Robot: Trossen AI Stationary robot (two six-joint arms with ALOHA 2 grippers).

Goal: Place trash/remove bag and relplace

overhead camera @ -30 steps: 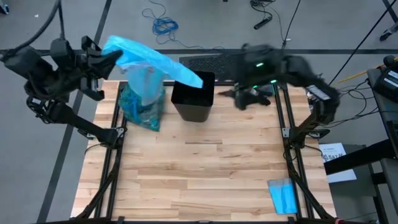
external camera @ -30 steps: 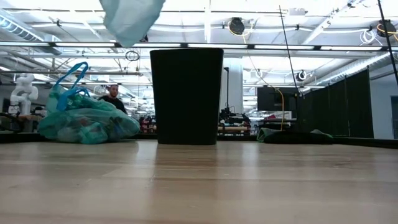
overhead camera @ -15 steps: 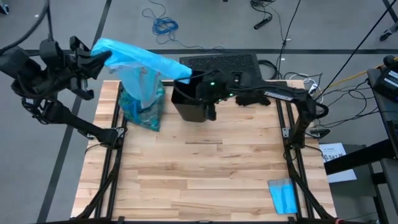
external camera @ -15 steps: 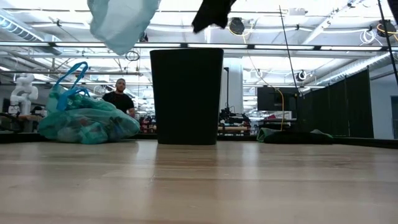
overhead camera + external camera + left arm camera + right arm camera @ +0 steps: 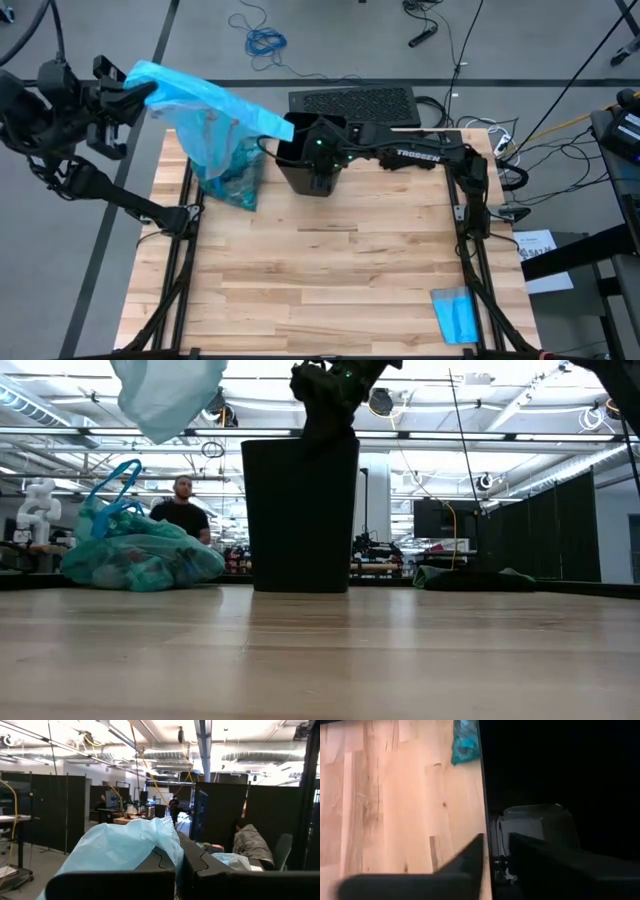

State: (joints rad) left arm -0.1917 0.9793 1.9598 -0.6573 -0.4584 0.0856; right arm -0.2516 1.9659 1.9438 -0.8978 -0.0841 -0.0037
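Observation:
The black bin (image 5: 310, 165) stands upright at the table's far middle. My right gripper (image 5: 318, 178) reaches down onto its rim (image 5: 325, 438), nearly shut. The full teal-green bag (image 5: 225, 170) rests on its underside on the table, left of the bin, handles up (image 5: 118, 480). High at the far left, my left gripper (image 5: 140, 92) is shut on the sky-blue bag (image 5: 205, 100), which stretches rightward to the bin's left rim. No separate piece of trash shows. My left gripper pinches a bunched part of the sky-blue bag (image 5: 172, 851) between its two fingers, held high. The bag is clear of the table, and part of it hangs loose below (image 5: 165, 395). My right gripper comes from above, pointing down, astride the bin's near wall (image 5: 485, 827). One finger (image 5: 467, 852) is outside and one (image 5: 545, 852) inside. The bin stays upright on the table.
A small folded blue plastic bag lies at the near right corner. Dark gloves (image 5: 470, 577) lie on the table right of the bin. A keyboard (image 5: 355, 100) sits beyond the far edge. A person (image 5: 182, 512) stands in the room behind.
My right gripper has swung from right of the bin toward the table's left, come down onto the bin's rim and narrowed its fingers. My left gripper has drawn toward the table's left edge, pulling the sky-blue bag with it.

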